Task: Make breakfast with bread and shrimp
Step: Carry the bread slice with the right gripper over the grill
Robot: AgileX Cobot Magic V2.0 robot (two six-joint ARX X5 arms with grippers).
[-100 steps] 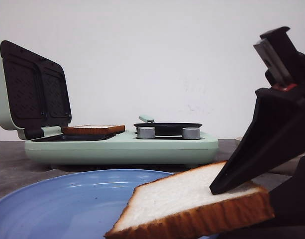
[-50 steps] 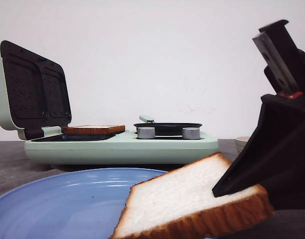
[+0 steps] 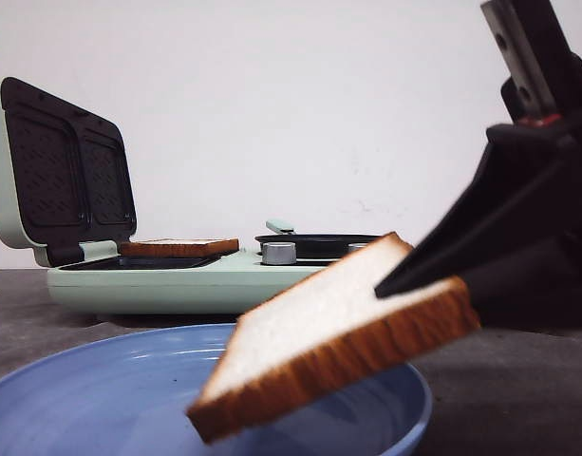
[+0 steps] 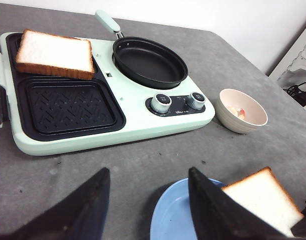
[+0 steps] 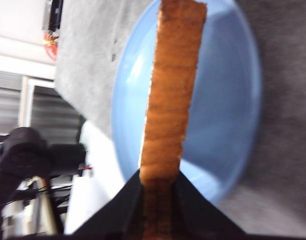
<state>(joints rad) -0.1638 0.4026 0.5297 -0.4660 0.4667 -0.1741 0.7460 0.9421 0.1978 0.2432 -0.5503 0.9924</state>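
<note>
The right pincer point(image 5: 157, 192) is gripping one slice of bread point(image 3: 338, 347) by its crust edge, jaws pressed against both faces, holding it tilted in the air above the blue plate point(image 3: 101, 399). The left pincer point(image 4: 148, 205) is hanging with its jaws spread wide and nothing between them. The other slice point(image 4: 55, 54) is lying flat in the green cooker point(image 4: 138, 127), at nine o'clock from the black pan point(image 4: 150, 62).

bread point(image 3: 333, 347) above plate point(image 3: 101, 399) (cooker point(image 3: 224, 280) behind)
</note>
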